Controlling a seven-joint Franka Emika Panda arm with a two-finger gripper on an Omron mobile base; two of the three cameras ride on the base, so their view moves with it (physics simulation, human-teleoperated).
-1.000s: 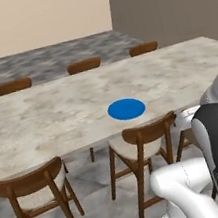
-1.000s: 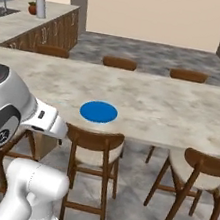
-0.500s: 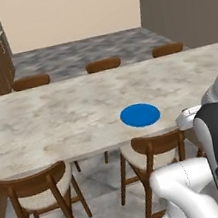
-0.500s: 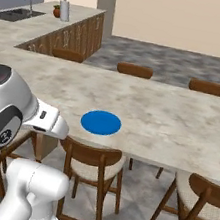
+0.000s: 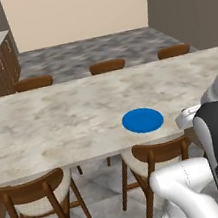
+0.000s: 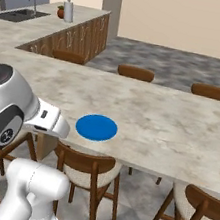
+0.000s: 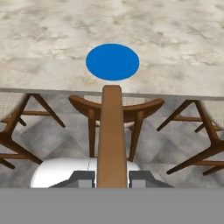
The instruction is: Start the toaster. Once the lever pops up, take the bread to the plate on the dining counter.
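Note:
The bread (image 7: 112, 131) is a light brown slice seen edge-on in the hand view, standing up between my fingertips (image 7: 83, 178). My gripper (image 7: 112, 179) is shut on it. Beyond the slice lies the round blue plate (image 7: 112, 61) on the marbled dining counter (image 7: 183, 39), close to the counter's near edge. The plate (image 5: 142, 120) sits just ahead of my arm in the left base view, and left of centre (image 6: 96, 127) in the right base view. My gripper hangs short of the counter, above a chair. The toaster is out of view.
Wooden chairs (image 5: 155, 158) (image 6: 90, 167) (image 7: 116, 109) are tucked under the near side of the counter, with more chairs (image 5: 107, 66) along the far side. At the back left stands a kitchen worktop (image 6: 45, 25) with wooden cabinets and a sink.
The whole scene has shifted as the base drove. The counter and plate now look closer, and the kitchen worktop has come further into view. The bread stays in my shut gripper.

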